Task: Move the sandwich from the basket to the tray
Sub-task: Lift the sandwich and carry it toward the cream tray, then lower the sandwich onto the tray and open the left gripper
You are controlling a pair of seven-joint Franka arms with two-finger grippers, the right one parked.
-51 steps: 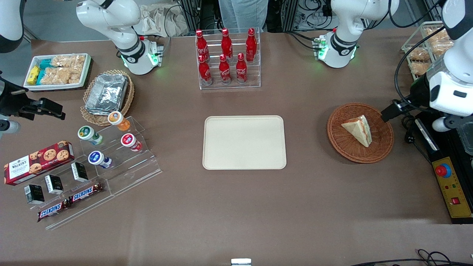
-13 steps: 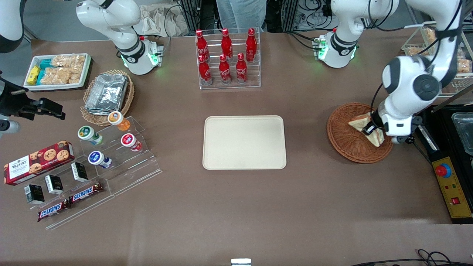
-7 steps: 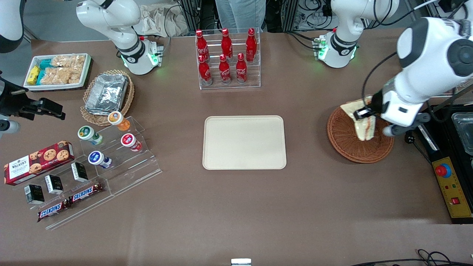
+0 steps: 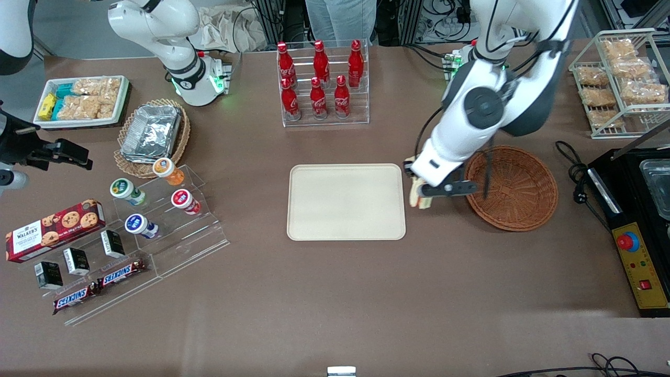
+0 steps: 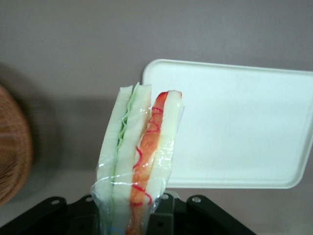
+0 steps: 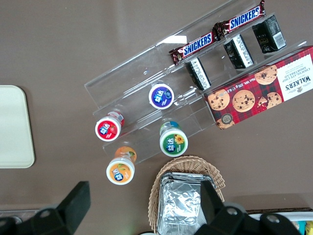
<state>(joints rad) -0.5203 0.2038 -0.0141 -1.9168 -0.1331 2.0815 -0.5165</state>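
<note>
My left gripper [image 4: 419, 193] is shut on the sandwich [image 4: 417, 197], a plastic-wrapped white wedge with red and green filling, and holds it in the air between the basket and the tray, right at the tray's edge. In the left wrist view the sandwich [image 5: 139, 156] stands upright between the jaws with the cream tray [image 5: 244, 127] close by. The reddish-brown wicker basket [image 4: 515, 188] holds nothing. The cream tray [image 4: 345, 201] lies bare at the table's middle.
A clear rack of red cola bottles [image 4: 322, 84] stands farther from the front camera than the tray. A wire rack of snack packets [image 4: 620, 78] and a black control box [image 4: 641, 262] are at the working arm's end. Yoghurt cups [image 4: 152, 196], a cookie box and a foil-container basket [image 4: 152, 133] lie toward the parked arm's end.
The gripper closed on the sandwich in the basket, lifted it out and carried it to the tray's edge. The basket is left bare.
</note>
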